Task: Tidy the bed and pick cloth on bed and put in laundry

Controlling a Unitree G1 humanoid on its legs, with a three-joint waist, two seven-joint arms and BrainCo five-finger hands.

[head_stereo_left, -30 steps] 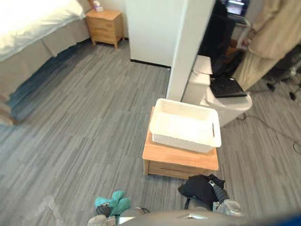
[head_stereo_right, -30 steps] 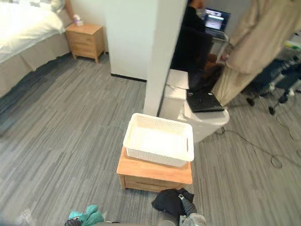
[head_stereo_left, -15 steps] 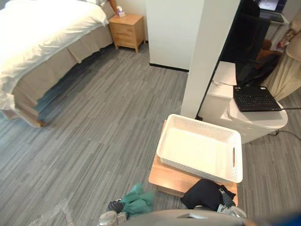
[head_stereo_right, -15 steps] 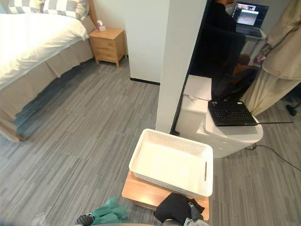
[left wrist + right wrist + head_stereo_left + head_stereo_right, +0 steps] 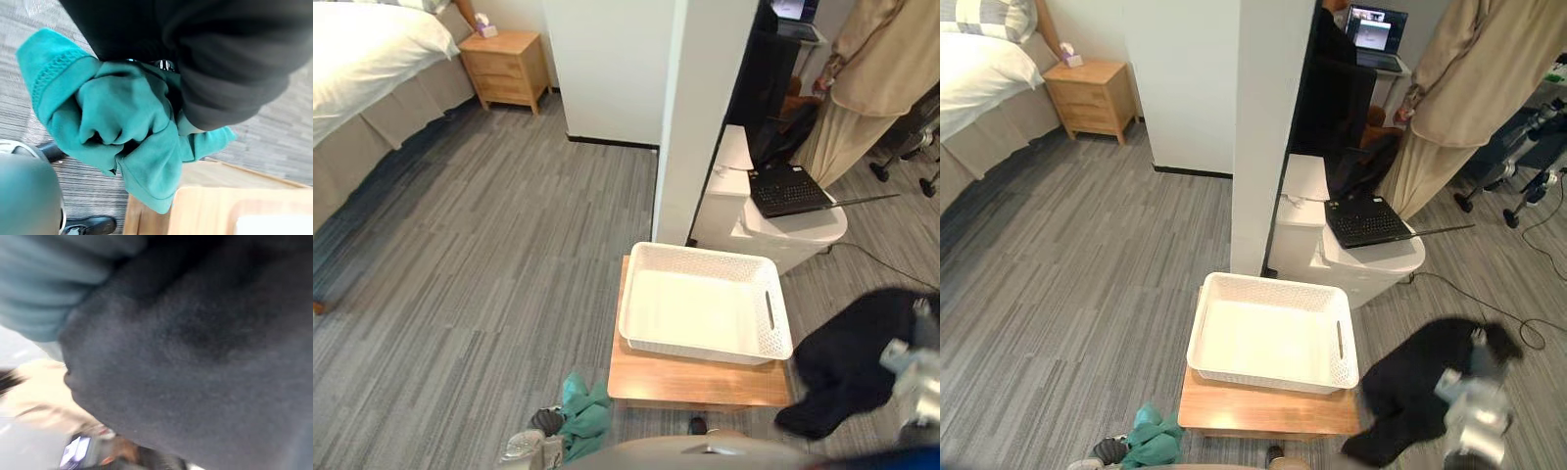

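Left hand [image 5: 527, 448] low beside the wooden tabletop [image 5: 695, 384], teal cloth [image 5: 122, 117] bunched over it; fingers buried, cannot tell their state. Right hand [image 5: 913, 364] out right of the white basket [image 5: 700, 351], black cloth [image 5: 847, 357] draped over it; fingers hidden, cannot tell.

Bedroom adjoining an office area. On my left I see a white-sheeted bed [image 5: 352, 54] and a wooden nightstand [image 5: 506, 67]. Beyond the pillar [image 5: 700, 108], a laptop [image 5: 788, 189] and a lit screen [image 5: 1376, 29].
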